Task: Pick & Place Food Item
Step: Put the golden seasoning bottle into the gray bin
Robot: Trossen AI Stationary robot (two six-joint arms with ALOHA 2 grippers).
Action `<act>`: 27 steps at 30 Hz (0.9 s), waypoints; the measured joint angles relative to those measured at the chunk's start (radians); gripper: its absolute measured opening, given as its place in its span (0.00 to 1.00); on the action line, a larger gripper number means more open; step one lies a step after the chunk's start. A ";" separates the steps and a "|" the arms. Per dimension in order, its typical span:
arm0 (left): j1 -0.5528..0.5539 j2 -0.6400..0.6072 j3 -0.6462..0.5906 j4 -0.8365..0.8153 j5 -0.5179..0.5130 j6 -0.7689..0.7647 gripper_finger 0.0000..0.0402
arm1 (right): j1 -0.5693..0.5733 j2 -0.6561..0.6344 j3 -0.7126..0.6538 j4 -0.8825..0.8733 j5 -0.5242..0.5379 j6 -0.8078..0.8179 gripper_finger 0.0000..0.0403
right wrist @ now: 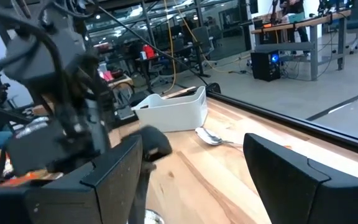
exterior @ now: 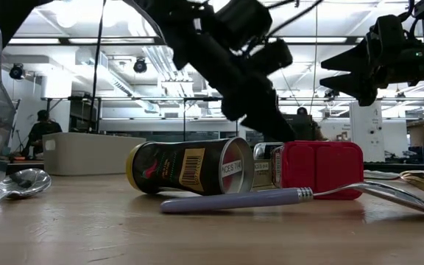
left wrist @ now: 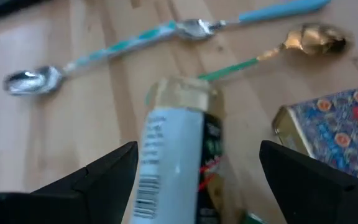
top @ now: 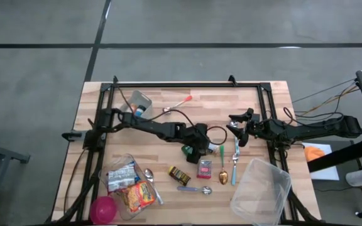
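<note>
**Between the left fingers: a small jar lying flat**

Just beside the red tin (top: 204, 168), the jar (left wrist: 178, 155) lies on the counter (top: 168, 135), long axis pointing away from the left end effector (left wrist: 197, 177), whose fingers stand apart, straddling it. Right end effector (top: 239, 133) waits farther off, also apart.

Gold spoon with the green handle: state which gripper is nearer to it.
Left. The left gripper hangs open over a small bottle just beside the spoon handle's tip. The right gripper, also open, sits farther up the table, beyond the blue-handled fork.
</note>
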 joint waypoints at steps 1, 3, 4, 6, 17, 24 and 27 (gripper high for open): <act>0.004 0.009 0.000 0.007 0.002 -0.003 0.84 | 0.000 0.000 0.000 0.000 0.000 0.000 0.69; 0.013 0.021 0.000 0.018 0.001 -0.014 0.84 | 0.000 0.000 0.000 0.000 0.000 0.000 0.69; 0.016 0.027 0.000 0.018 0.001 -0.023 0.84 | 0.000 0.000 0.000 0.000 0.000 0.000 0.69; 0.022 0.041 0.000 0.027 0.002 -0.037 0.84 | 0.000 0.000 0.000 0.001 0.000 0.000 0.69; 0.046 0.082 0.000 0.025 0.032 -0.089 0.84 | 0.000 0.000 0.000 0.001 0.000 0.000 0.69; 0.045 0.081 0.000 0.036 0.043 -0.089 0.77 | 0.000 0.000 0.000 0.001 0.000 0.000 0.69; 0.045 0.081 0.000 0.039 0.043 -0.089 0.70 | 0.000 0.000 0.000 0.001 0.000 0.000 0.69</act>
